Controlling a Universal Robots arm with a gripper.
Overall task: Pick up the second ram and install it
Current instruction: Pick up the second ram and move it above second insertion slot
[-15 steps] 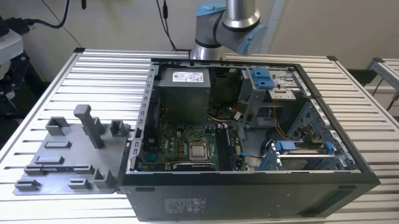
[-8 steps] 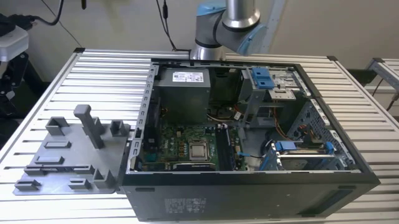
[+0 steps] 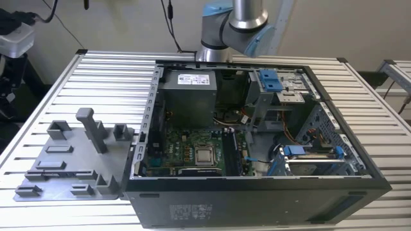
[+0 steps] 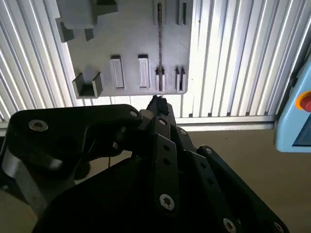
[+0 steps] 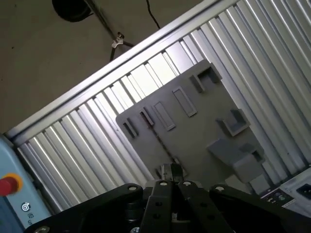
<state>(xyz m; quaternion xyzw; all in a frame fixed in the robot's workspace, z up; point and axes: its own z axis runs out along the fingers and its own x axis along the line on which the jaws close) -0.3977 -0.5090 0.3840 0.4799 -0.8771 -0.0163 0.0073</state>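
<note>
The second ram (image 4: 159,43) stands on its long edge in a slot of the grey holder plate (image 4: 131,43). From above it shows as a thin dark line. The same ram (image 5: 156,138) crosses the plate (image 5: 204,136) in the first wrist view. My gripper (image 4: 158,103) hangs high above the plate, its tip in line with one end of the ram and well clear of it. In the first wrist view the gripper (image 5: 170,171) has its black links drawn together, shut on nothing.
An open computer case (image 3: 257,144) with its motherboard (image 3: 192,154) lies on the slatted table (image 3: 109,72). The holder plate (image 3: 70,159) with its upright posts lies at the exterior view's left. The arm (image 3: 241,19) rises behind the case. A pendant with a red button (image 5: 7,187) is beside the table.
</note>
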